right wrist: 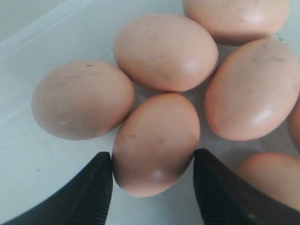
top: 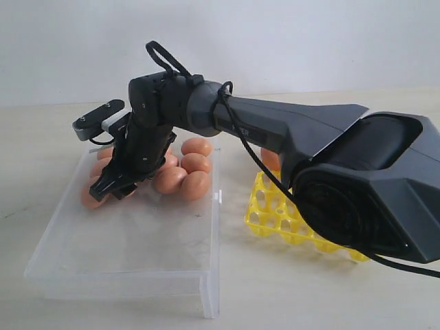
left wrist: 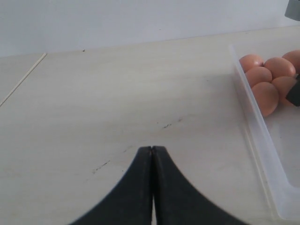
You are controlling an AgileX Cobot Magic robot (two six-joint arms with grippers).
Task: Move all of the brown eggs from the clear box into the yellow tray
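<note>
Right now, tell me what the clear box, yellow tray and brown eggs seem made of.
Clear shallow rectangular box: rigid transparent plastic, it seems, with see-through walls and glossy edges. Bright yellow lattice egg tray: likely moulded plastic, given its uniform colour and slight sheen. Brown oval eggs: seemingly real shell, matte with soft highlights and faint specks.

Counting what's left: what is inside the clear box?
The clear box holds clustered brown eggs, one between the right pincer's fingers; the arm covers some, so no full count.
</note>
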